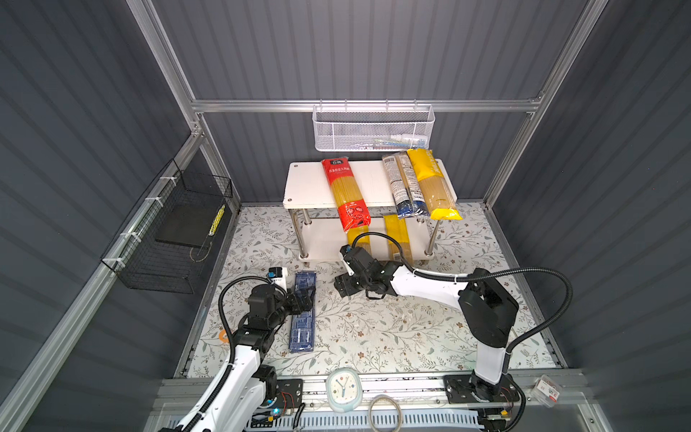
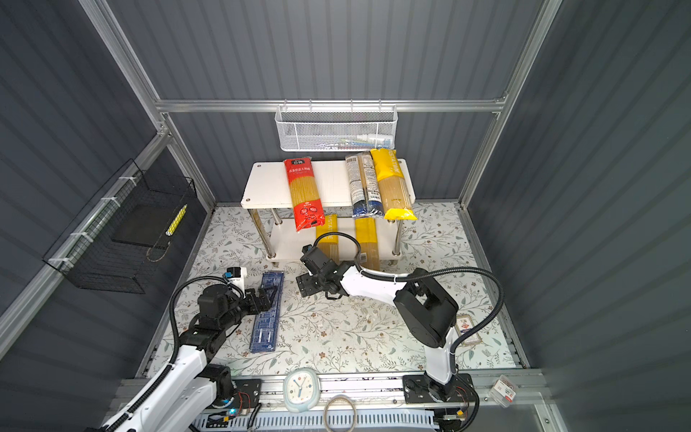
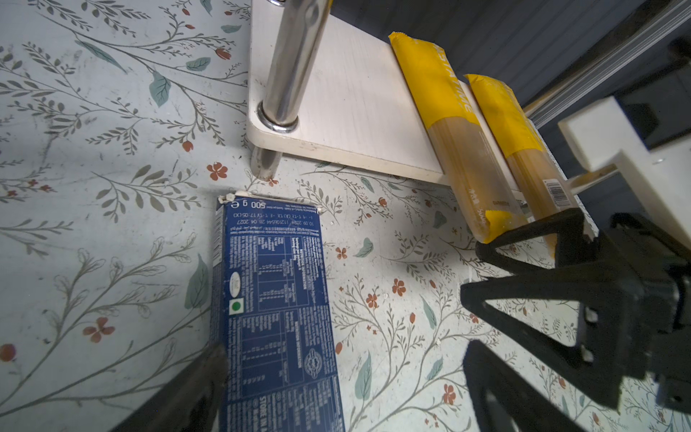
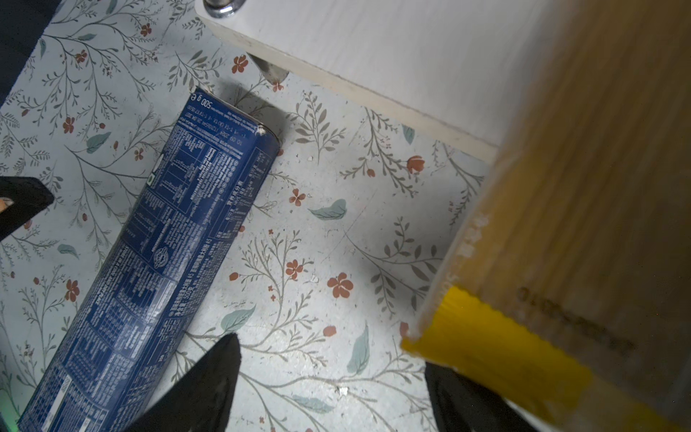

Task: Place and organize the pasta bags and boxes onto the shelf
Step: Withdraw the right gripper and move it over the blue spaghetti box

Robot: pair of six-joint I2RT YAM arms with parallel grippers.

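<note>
The dark-blue pasta box lies flat on the floral table, in front of the shelf. My left gripper hangs open over the box's shelf-side half, one finger against its long edge. My right gripper stands open and empty just right of the box. On the top board lie a red bag, a clear blue-ended bag and a yellow bag. Two yellow bags lie on the lower board, overhanging its front.
A white mesh basket hangs on the back wall above the shelf. A black wire basket is fixed to the left wall. A small white device on my left wrist is left of the box. A clock sits on the front rail.
</note>
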